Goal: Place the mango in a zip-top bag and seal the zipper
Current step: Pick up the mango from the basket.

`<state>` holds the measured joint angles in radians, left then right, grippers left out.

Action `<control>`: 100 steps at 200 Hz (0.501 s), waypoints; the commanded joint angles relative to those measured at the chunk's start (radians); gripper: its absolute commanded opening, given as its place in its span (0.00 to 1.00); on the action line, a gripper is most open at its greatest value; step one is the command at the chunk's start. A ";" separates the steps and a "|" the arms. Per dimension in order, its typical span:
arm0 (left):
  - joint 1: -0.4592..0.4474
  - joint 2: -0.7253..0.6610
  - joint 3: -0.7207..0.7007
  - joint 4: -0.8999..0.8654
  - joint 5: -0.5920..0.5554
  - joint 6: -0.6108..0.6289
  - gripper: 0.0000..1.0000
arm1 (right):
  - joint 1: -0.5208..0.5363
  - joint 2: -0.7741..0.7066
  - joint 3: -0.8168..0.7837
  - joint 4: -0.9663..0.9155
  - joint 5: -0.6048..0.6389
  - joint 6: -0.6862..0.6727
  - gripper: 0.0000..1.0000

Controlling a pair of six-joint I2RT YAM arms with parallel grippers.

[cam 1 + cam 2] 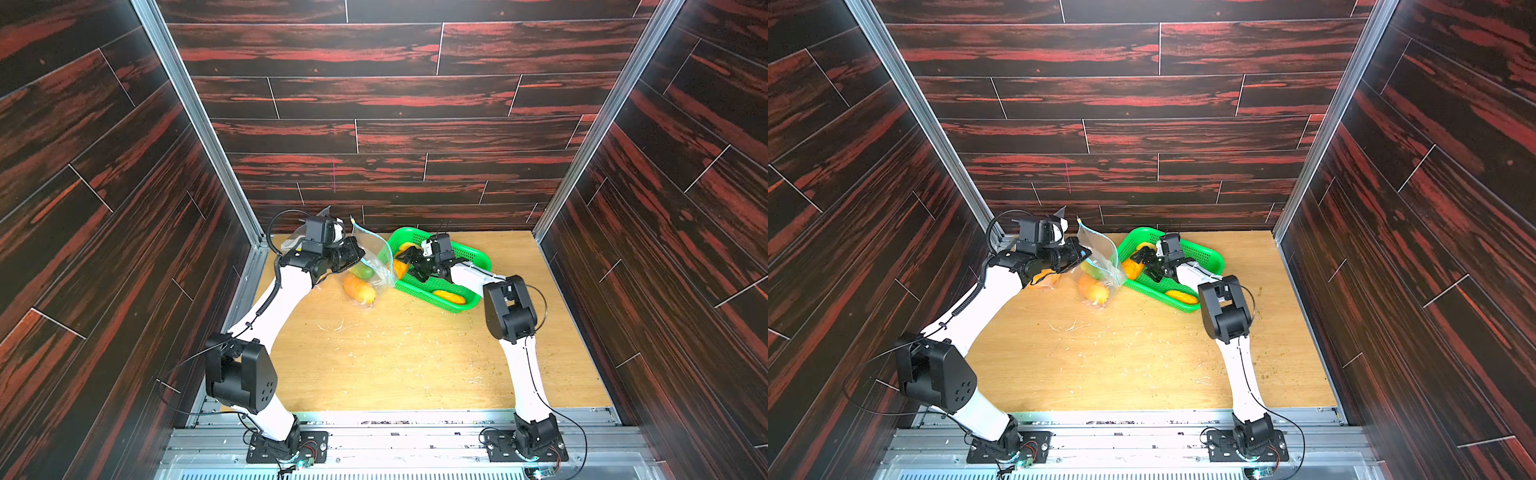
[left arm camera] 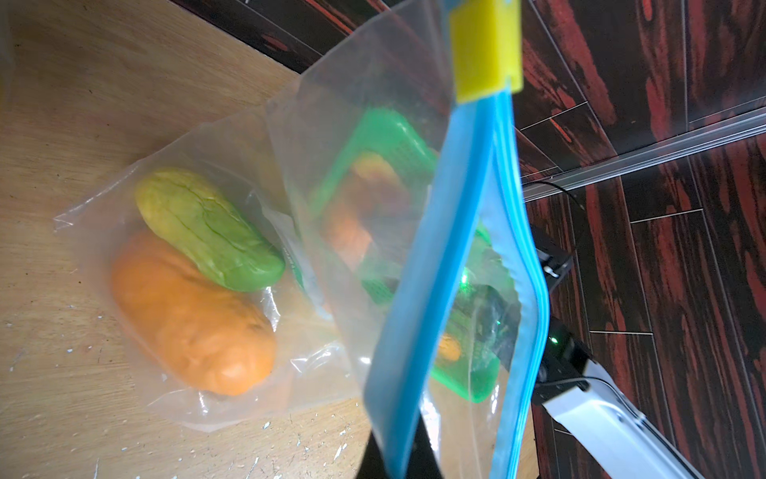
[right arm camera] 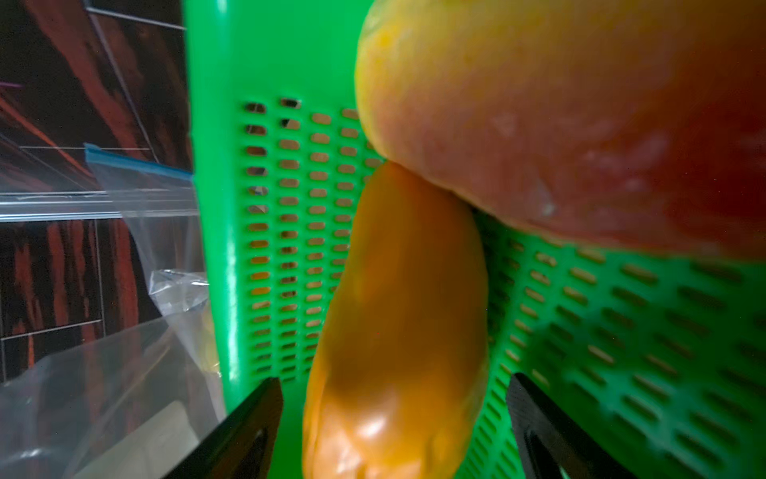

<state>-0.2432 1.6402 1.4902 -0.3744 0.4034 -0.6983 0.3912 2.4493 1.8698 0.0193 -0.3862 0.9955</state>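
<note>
The left gripper [image 2: 396, 454] pinches the bag [image 2: 356, 174] by its blue zipper edge, holding it up beside the green basket [image 3: 265, 62]; the right gripper [image 3: 391, 385] stands wide around a mango [image 3: 398, 298] in the basket

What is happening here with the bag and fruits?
The left pincer is shut on the blue zipper edge of the clear plastic zip-top bag, holding its mouth up; an orange mango and a green mango lie inside. The open right pincer straddles another orange mango in the green perforated plastic basket, not yet gripping it.
</note>
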 commanded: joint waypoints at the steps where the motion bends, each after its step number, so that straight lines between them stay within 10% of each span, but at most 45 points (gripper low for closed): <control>1: -0.001 -0.037 -0.005 -0.011 0.000 0.004 0.00 | 0.006 0.049 0.058 0.015 -0.014 0.034 0.86; 52: -0.001 -0.037 0.005 -0.027 -0.003 0.010 0.00 | 0.008 0.021 -0.003 0.153 -0.023 0.036 0.47; 100: -0.001 -0.063 -0.011 -0.026 -0.011 0.001 0.00 | 0.009 -0.180 -0.227 0.310 0.080 -0.048 0.38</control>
<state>-0.2432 1.6352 1.4883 -0.3885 0.4015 -0.7002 0.3927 2.3749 1.7031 0.2234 -0.3599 1.0084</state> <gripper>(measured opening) 0.049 0.469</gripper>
